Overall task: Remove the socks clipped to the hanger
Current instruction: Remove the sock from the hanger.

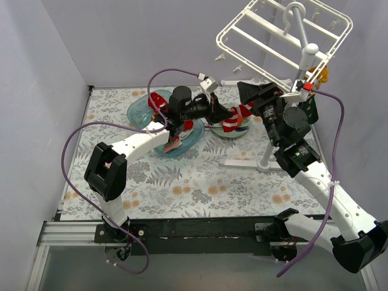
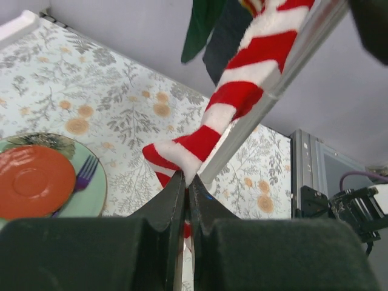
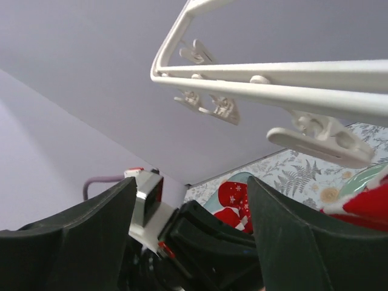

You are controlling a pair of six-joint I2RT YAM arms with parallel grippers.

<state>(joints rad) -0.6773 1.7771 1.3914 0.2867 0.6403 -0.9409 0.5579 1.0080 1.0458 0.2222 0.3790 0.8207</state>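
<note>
A floral tabletop (image 1: 200,182) carries a stand with the white hanger (image 3: 291,91) tilted above its far right corner, and a translucent blue tub (image 1: 142,112) at far left. The right claw (image 3: 191,188) sits just under the hanger's bars, its fingers spread wide around nothing. The left claw (image 2: 186,185) is pressed together, pinching the lower end of the red-and-white striped sock (image 2: 254,57), which rises past a white pole beside two dark socks (image 2: 209,30). A red sock (image 3: 233,197) lies in the tub.
</note>
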